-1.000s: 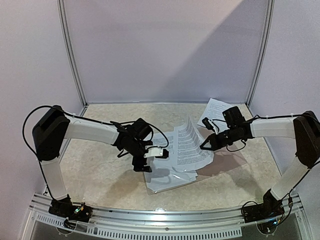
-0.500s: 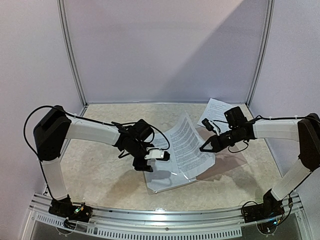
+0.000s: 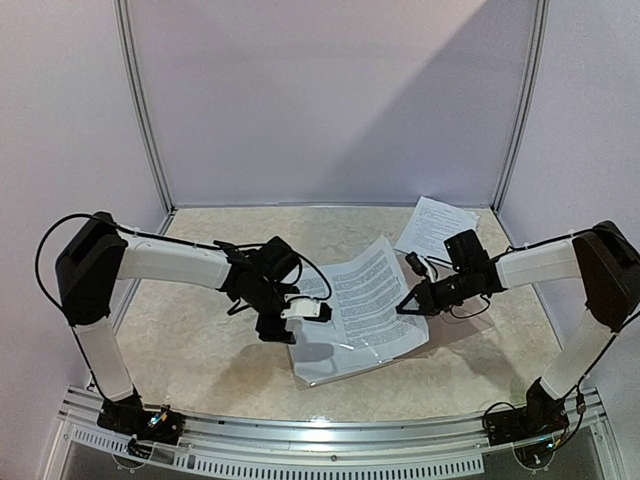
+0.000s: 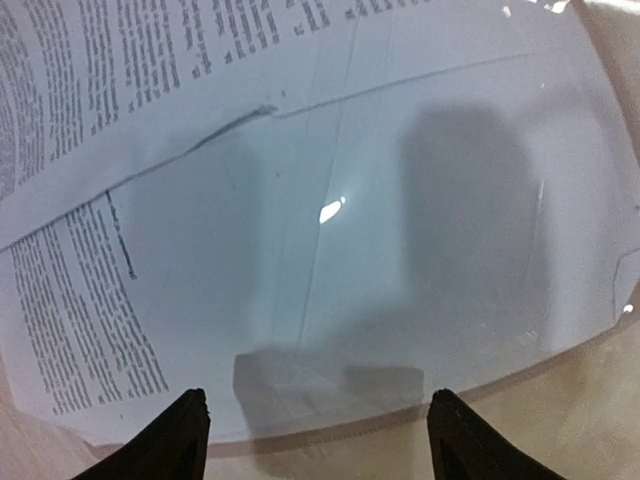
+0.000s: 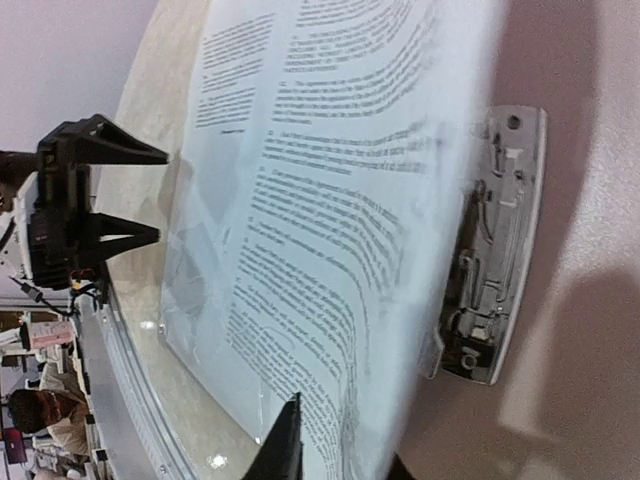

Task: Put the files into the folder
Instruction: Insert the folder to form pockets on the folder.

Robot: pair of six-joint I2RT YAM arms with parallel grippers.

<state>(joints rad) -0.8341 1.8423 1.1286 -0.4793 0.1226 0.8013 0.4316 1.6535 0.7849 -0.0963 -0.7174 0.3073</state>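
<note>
The folder lies open at mid-table, its clear plastic leaf [image 3: 325,365] on the left and its tan cover [image 3: 458,332] on the right. The cover carries a metal clip [image 5: 490,250]. A printed sheet [image 3: 368,295] of the files lies bowed over the folder. The sheet's right edge runs between the fingers of my right gripper [image 3: 404,306], which stand slightly apart. My left gripper [image 3: 300,312] hovers open and holds nothing. It hangs over the left edge of the plastic leaf [image 4: 400,250], where more printed sheets [image 4: 90,300] lie. Its black fingers [image 5: 105,150] also show in the right wrist view.
Another printed sheet [image 3: 433,226] lies at the back right of the table near the wall post. White walls close in the back and both sides. A metal rail [image 3: 330,440] runs along the near edge.
The curled-up sheet has come down lower over the folder as my right gripper moved down and left. Its jaws have parted a little. The left gripper's jaws narrowed slightly.
</note>
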